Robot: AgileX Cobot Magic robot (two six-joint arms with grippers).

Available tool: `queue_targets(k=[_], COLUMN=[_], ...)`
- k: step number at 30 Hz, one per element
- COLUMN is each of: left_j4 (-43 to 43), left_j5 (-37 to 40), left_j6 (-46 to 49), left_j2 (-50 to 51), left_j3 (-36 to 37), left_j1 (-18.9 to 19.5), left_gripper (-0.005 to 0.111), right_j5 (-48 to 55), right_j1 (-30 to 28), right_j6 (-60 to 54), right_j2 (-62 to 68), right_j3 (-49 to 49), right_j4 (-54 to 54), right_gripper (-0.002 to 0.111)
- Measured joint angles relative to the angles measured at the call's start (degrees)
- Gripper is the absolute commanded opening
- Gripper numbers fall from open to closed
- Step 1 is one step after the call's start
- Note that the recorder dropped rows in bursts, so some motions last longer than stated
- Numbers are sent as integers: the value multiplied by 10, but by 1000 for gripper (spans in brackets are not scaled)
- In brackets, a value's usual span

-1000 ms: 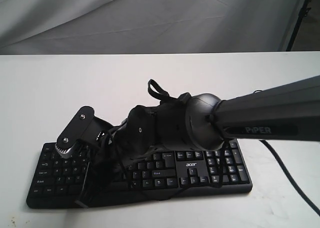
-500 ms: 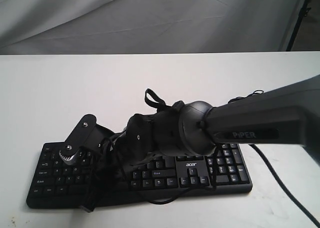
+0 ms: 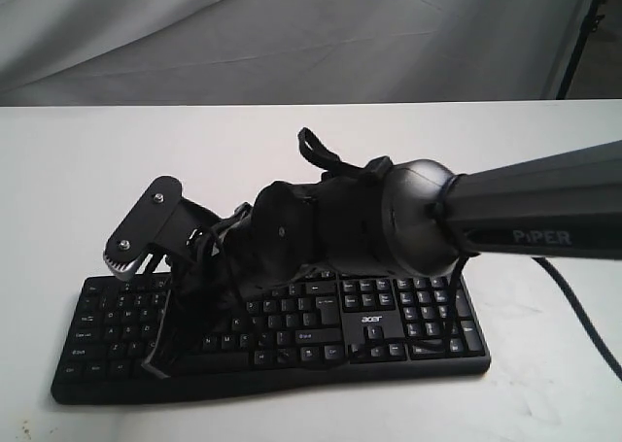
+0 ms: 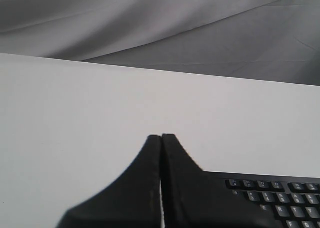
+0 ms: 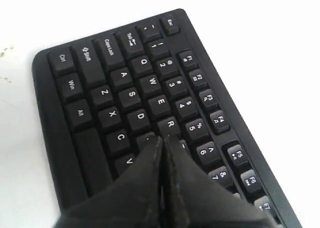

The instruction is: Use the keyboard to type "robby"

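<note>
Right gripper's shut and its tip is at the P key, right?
Not quite. The right gripper is shut, but its tip is at the R key of the keyboard, not P. The right wrist view shows it.

Counted one keyboard (image 3: pixel 389 337), which lay at 6 o'clock on the single bench (image 3: pixel 292 151). Hands: two, the left hand (image 4: pixel 161 137) and the right hand (image 5: pixel 162 139), one per wrist view. One arm (image 3: pixel 544 214) showed in the exterior view, reaching in from 3 o'clock. Backdrop cloth (image 3: pixel 292 34): one.
</note>
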Motion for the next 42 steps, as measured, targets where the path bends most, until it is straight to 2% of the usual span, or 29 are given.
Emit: queue_targets(k=[8, 15, 26, 42], left_j4=[0, 0, 0, 0], left_j5=[0, 0, 0, 0], left_j6=[0, 1, 1, 1], left_j2=[0, 0, 0, 0], left_j3=[0, 0, 0, 0], left_j1=[0, 0, 0, 0], left_gripper=[0, 0, 0, 0], right_j5=[-32, -37, -11, 28], right_j1=[0, 0, -31, -32], right_j6=[18, 23, 24, 25], right_j2=[6, 60, 71, 71], right_j3=[-3, -48, -52, -52], right_j4=[-5, -4, -1, -12], right_gripper=[0, 0, 0, 0])
